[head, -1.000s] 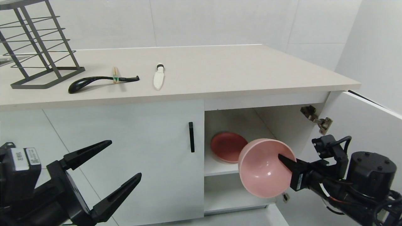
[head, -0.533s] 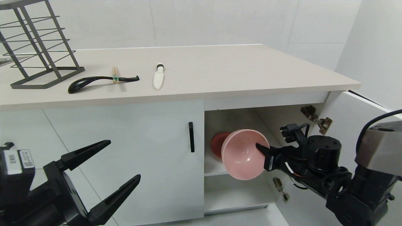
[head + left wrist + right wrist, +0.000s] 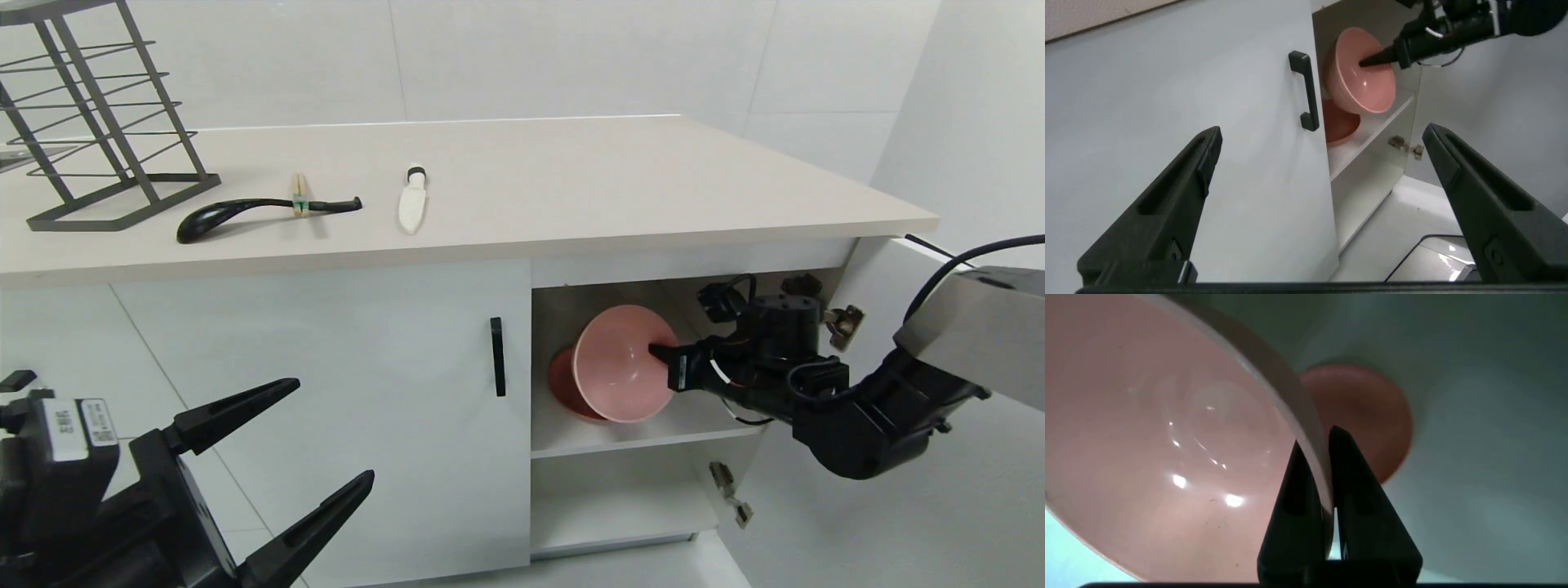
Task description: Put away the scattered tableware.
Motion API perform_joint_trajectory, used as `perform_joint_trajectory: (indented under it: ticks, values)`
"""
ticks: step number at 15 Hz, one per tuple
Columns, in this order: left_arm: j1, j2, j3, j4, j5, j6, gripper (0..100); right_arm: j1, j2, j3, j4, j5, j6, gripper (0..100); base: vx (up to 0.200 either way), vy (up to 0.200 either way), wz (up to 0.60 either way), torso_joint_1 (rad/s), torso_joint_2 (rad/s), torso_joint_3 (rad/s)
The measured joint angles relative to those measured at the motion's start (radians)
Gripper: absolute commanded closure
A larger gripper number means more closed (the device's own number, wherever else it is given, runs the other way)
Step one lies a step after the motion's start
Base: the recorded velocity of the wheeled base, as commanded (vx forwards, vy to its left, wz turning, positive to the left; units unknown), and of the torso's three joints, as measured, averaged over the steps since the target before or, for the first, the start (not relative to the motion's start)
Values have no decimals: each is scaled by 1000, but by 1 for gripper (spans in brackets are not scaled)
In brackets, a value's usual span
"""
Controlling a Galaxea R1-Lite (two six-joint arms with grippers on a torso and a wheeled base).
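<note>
Between the right gripper's (image 3: 1319, 443) clenched fingers sits the rim of the pink bowl (image 3: 1167, 433); the right wrist view shows this pinch, which the head view also shows at the tilted bowl's right edge. Just beyond the fingertips a red plate (image 3: 562, 385) lies on the cabinet's upper shelf (image 3: 653, 429). Well apart, the left gripper (image 3: 331, 429) hangs spread wide and empty before the closed door (image 3: 343, 343)

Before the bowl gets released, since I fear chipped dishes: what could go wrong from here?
1. The right gripper pinches the pink bowl by its rim alone, tilted nearly on edge; it might slip or swing.
2. Let go at this tilt, it could strike the red plate behind it or roll off the shelf.
</note>
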Motion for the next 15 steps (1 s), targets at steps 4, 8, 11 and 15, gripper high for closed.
perform_joint_trajectory:
  ticks: [4,8,11,15]
  values:
    - [0,1,0,-1,0,0,0,-15,102,-110,31,-18,-9,100,0,0,0,0,0,0]
    - [0,3,0,-1,0,-1,0,-27,181,-166,46,-27,-10,100,0,0,0,0,0,0]
    - [0,5,0,-1,0,-3,0,-30,221,-196,59,-44,-10,100,0,0,0,0,0,0]
    - [1,16,0,0,0,-6,0,-28,259,-242,60,-84,-10,100,0,0,0,0,0,0]
